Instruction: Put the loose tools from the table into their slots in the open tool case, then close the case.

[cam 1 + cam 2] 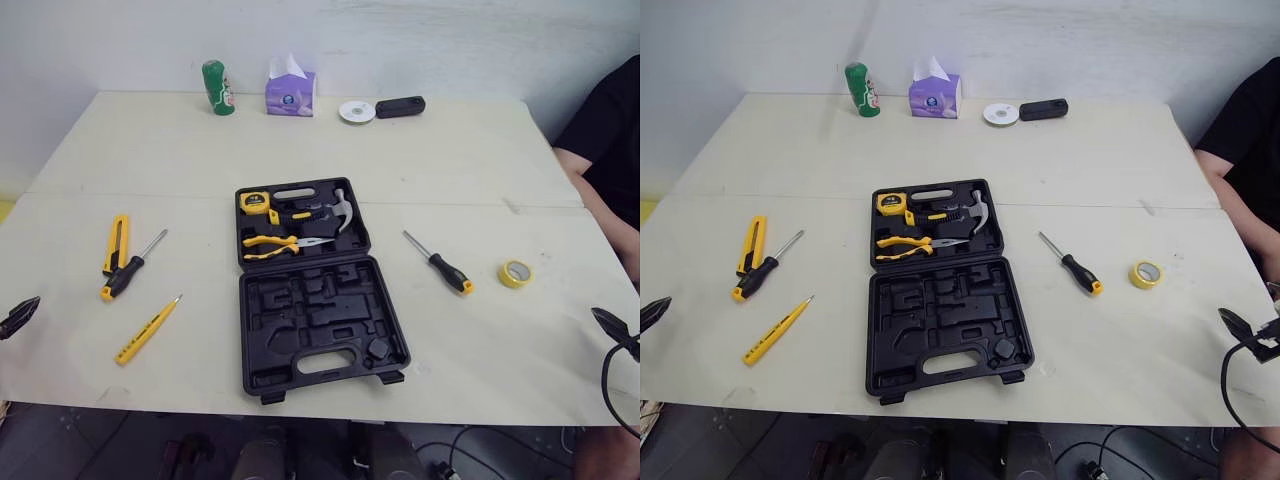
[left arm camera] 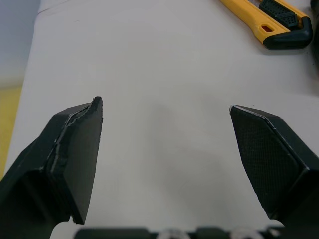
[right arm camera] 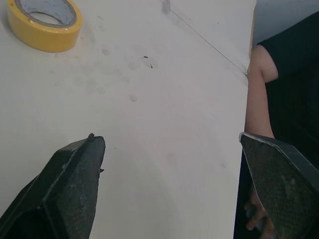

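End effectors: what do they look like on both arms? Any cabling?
Both have two black wedge-shaped fingers tapering to blunt tips. On the left end effector, one finger has a fine cross-hatched pad; the other shows a cracked, worn edge. The right end effector has grainy pads, and a black cable loops beside it.

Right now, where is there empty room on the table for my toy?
Biggest bare patch: the far half, between the tissue box and the tool case. Another: the near right corner, beside the yellow tape. Crowded on the left, where knife, screwdriver and tester pen lie.
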